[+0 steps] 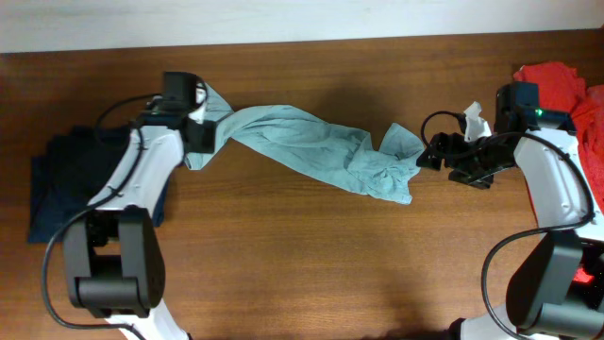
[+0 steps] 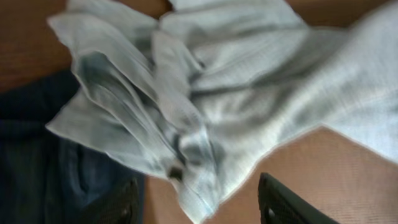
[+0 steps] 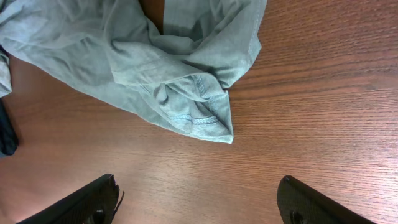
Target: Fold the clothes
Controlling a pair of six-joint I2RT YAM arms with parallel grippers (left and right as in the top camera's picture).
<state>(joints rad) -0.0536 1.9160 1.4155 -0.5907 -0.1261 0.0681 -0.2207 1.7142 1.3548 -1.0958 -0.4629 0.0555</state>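
While left arm (image 1: pixel 142 175) stretches forward, T-shirt (image 1: pixel 311 146) sprawls.

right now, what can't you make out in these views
- red shirt: overhead, cut off by the right edge, partly hidden by the right arm.
- navy garment: overhead, the left arm covers part of it.
- grey-blue T-shirt: twisted up, so sleeves and collar cannot be told; the left wrist view is blurred.

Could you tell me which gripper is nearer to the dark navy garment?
Left. The left gripper is at one end of the grey-blue T-shirt, right beside the navy garment; the right gripper is across the table, at the T-shirt's other end.
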